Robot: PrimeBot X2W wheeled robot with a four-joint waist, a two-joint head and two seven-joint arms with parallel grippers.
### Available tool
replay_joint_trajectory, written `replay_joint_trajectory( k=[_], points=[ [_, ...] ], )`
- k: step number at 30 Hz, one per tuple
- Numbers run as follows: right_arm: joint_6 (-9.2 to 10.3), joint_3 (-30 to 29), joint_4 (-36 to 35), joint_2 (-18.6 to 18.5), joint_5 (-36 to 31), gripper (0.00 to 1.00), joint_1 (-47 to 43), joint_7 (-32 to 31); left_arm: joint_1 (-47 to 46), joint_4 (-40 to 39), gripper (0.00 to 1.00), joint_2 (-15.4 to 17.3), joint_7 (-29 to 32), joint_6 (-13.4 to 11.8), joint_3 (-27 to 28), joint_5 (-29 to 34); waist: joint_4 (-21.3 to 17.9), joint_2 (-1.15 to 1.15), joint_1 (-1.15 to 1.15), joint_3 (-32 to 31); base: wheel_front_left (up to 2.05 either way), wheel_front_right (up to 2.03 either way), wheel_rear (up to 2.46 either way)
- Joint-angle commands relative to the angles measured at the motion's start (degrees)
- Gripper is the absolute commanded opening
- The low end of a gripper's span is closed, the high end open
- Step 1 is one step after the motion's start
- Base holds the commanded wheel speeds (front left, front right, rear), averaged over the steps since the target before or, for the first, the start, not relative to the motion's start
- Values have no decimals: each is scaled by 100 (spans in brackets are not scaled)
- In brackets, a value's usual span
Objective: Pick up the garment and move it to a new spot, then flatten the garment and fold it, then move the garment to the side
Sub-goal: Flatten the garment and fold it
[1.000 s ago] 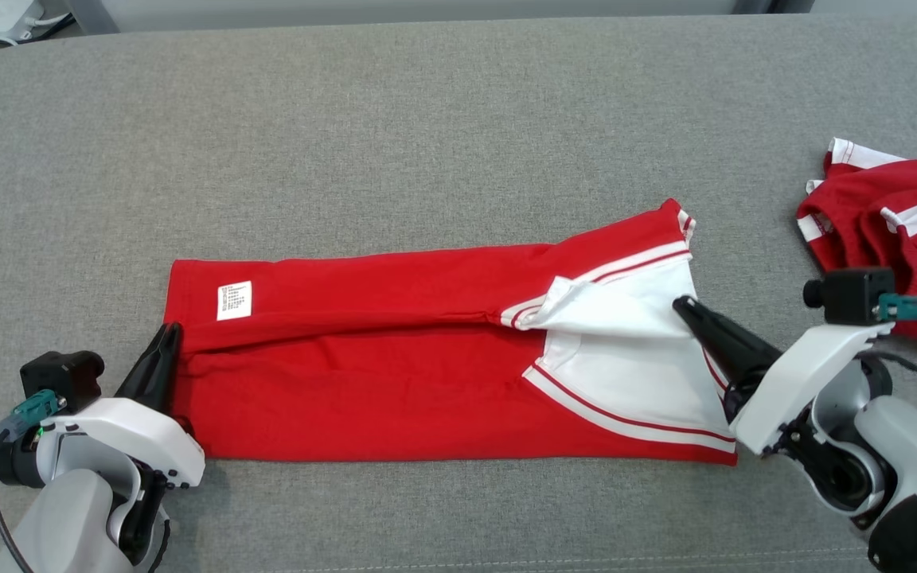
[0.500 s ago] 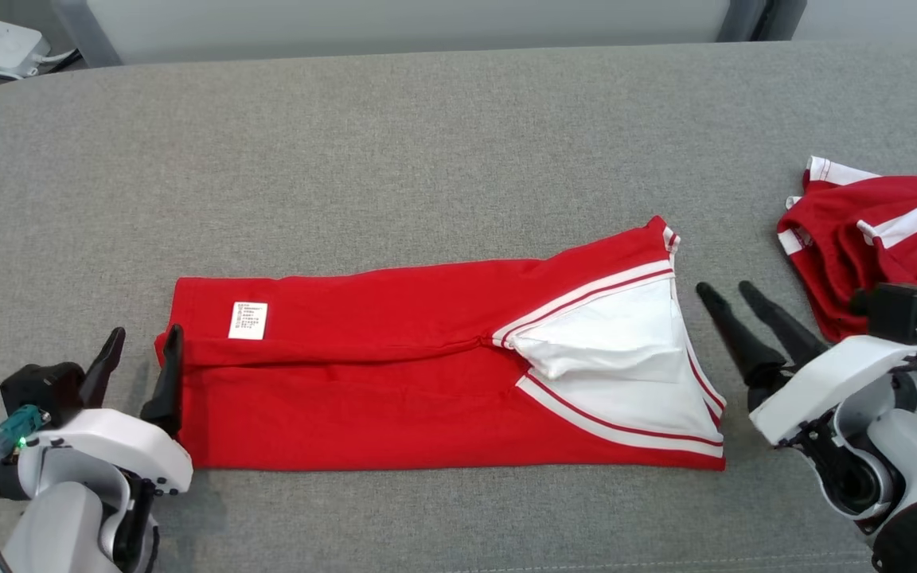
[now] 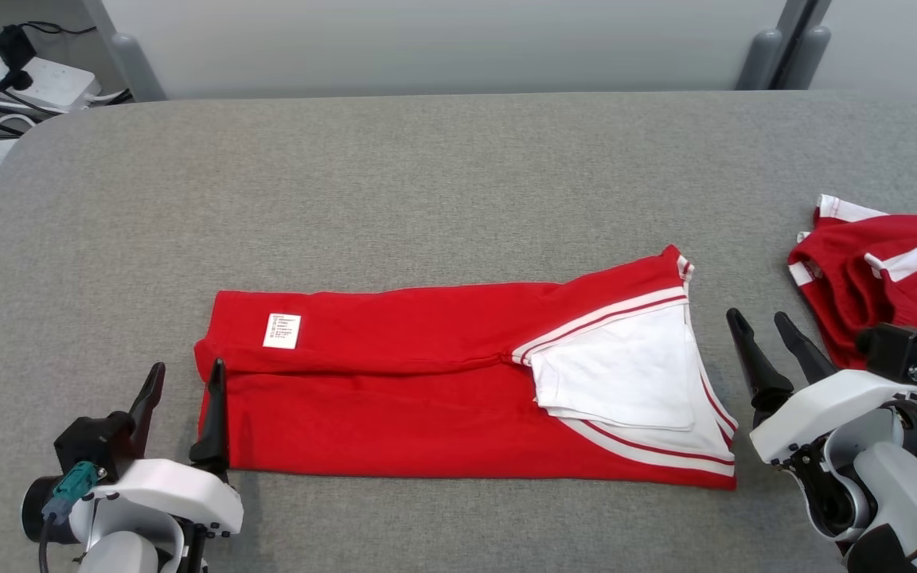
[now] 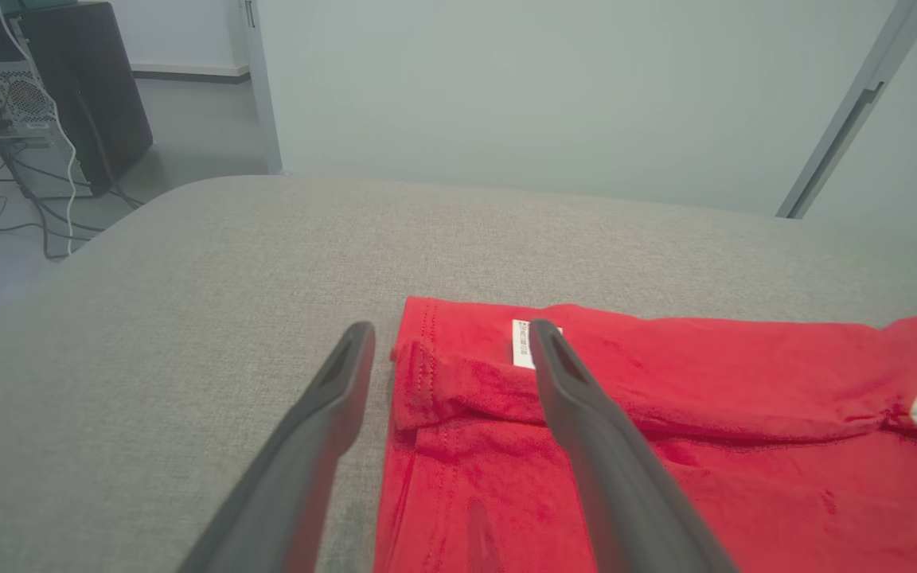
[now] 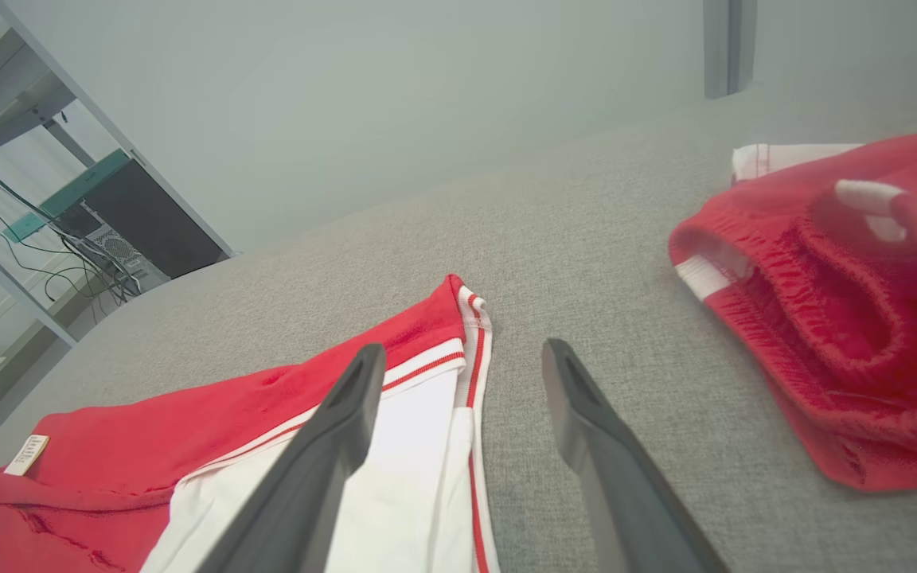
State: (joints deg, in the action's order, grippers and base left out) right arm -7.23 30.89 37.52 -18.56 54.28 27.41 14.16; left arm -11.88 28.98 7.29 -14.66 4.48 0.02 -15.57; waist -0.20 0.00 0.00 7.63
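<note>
Both grippers stand wide open with nothing in them. The folded red garment (image 3: pixel 427 382) lies flat on the grey fabric-covered table (image 3: pixel 427 175), stretched lengthwise between the two.

The left gripper (image 3: pixel 188 366) sits at the garment's hemmed end. Its right finger is at the very edge of the cloth and its left finger is over bare table. Whether that right finger touches the fabric I cannot tell. A small white label (image 3: pixel 282 331) lies just ahead of that finger and slightly to the right.

The right gripper (image 3: pixel 757 316) points forward just beside the garment's other end. The white panel (image 3: pixel 626 374) with its red-and-white stripes lies to the left of its fingers, close to them. To the right of this gripper, near it, a second red garment with white bands (image 3: pixel 888 278) lies bunched up.
</note>
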Motion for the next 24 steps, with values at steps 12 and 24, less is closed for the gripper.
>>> replay_joint_trajectory(
  k=[12,24],
  points=[
    [-25,-643,897,460,-899,100,-138,83,162,-540,100,-291,-34,158,321,385,579,0,0,101,0,0,0],
    [-25,-1023,1605,818,-1181,100,-23,83,121,-672,100,-406,-34,261,353,387,912,0,0,295,0,0,0]
  ],
)
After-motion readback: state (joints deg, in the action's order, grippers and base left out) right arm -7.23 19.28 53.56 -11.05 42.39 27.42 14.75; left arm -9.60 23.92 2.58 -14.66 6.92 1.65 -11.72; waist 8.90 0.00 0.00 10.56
